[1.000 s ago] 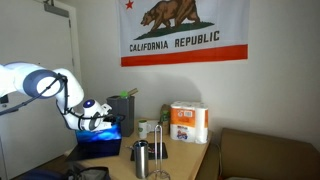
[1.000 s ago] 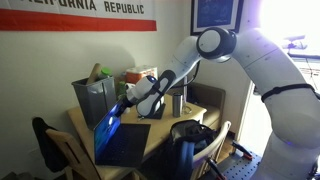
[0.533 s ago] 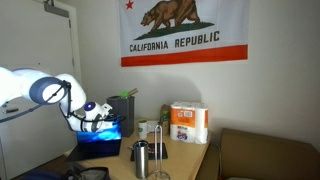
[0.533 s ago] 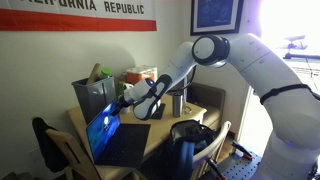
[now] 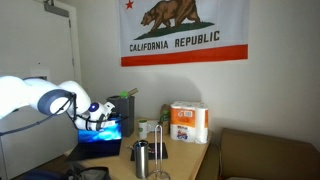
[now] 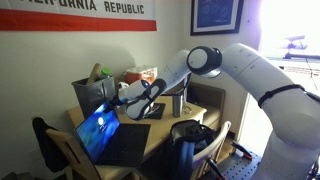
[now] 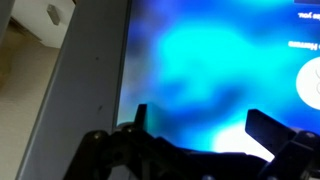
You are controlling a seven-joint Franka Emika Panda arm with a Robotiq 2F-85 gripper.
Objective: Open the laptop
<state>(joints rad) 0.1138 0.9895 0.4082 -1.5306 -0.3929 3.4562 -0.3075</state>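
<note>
The laptop [image 6: 125,146] stands open on the wooden table, its lid raised and its blue-glowing screen [image 6: 97,128] facing the front; it also shows in an exterior view [image 5: 101,138]. My gripper [image 6: 122,97] is at the lid's top edge, also seen in an exterior view [image 5: 100,116]. In the wrist view the blue screen [image 7: 210,60] fills the picture with the grey bin's side [image 7: 90,90] at left. My gripper [image 7: 205,125] is open, its two dark fingertips [image 7: 140,116] wide apart in front of the screen, holding nothing.
An upright dark grey bin [image 6: 95,97] stands just behind the laptop lid [image 5: 122,104]. A steel cup [image 5: 141,158] and a paper-towel pack [image 5: 188,122] are on the table. A chair [image 6: 52,145] stands at the table's side and a dark bag [image 6: 190,135] at its front.
The laptop lid has swung further open. My gripper has moved back and up with its top edge, towards the bin.
</note>
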